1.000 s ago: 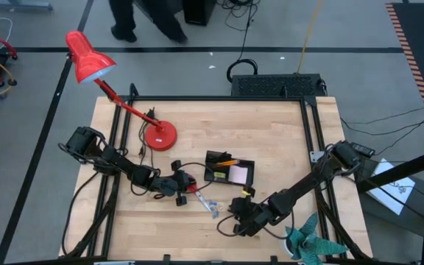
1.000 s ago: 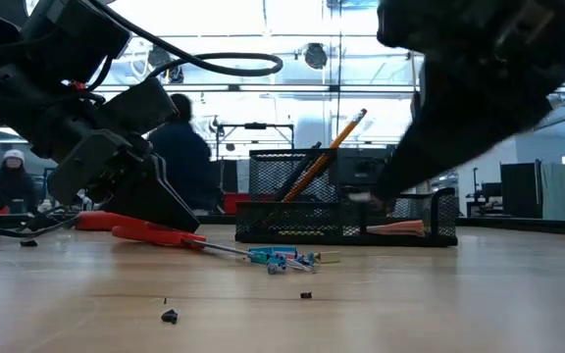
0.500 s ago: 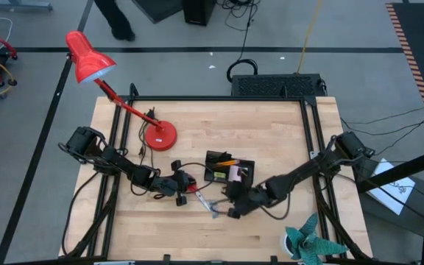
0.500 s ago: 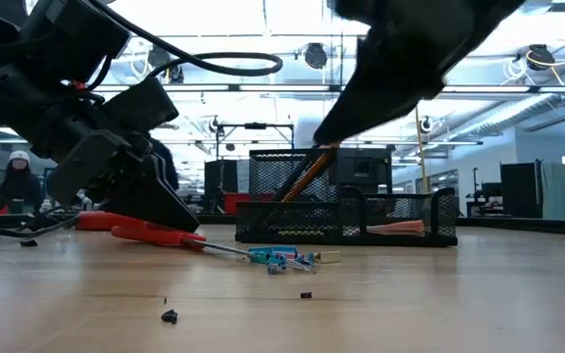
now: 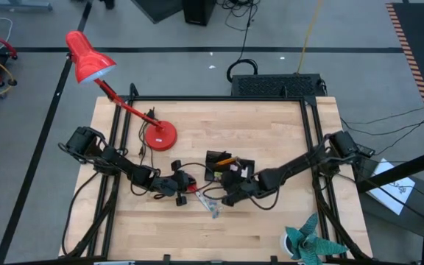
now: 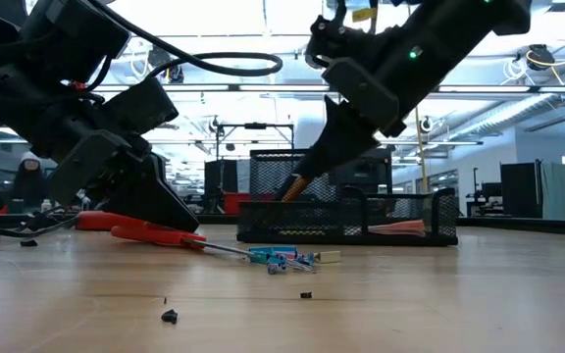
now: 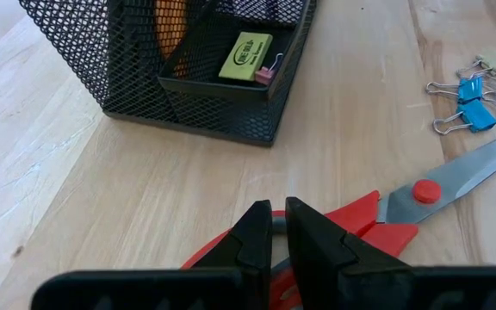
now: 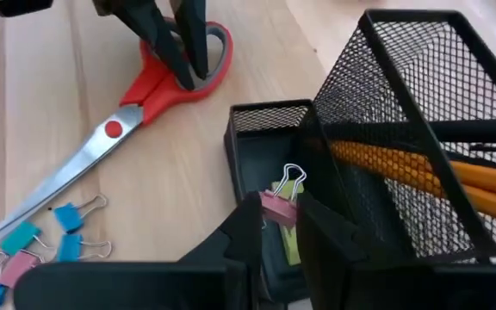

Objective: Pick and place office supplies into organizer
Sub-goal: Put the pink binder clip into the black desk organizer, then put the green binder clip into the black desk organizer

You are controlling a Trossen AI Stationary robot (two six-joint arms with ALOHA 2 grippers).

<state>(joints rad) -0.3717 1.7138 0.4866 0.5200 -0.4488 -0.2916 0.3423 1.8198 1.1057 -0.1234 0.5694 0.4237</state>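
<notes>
High view: the left gripper (image 5: 185, 183) is sitting low at centre-left of the frame, right at the red-handled steel scissors (image 5: 196, 191). The right gripper (image 5: 229, 179) is reaching in from the right, over the black wire-mesh desk organizer (image 5: 213, 159) at mid-frame.

Low view: the organizer (image 6: 400, 227) is standing at centre, with the scissors (image 6: 155, 233) lying flat to its left and blue binder clips (image 6: 281, 259) bunched in front of it.

Left wrist view: the left gripper (image 7: 277, 226) is pinching nearly closed on the red handle loop of the scissors (image 7: 420, 190) at bottom centre. Blue and pink clips (image 7: 474, 95) are lying at right.

Right wrist view: the right gripper (image 8: 274, 217) is clamping narrowly on a small pink binder clip (image 8: 281, 205), hanging over the organizer's low front compartment (image 8: 269, 116). Orange wooden pencils (image 8: 420, 179) are leaning in the tall mesh cup at right.
</notes>
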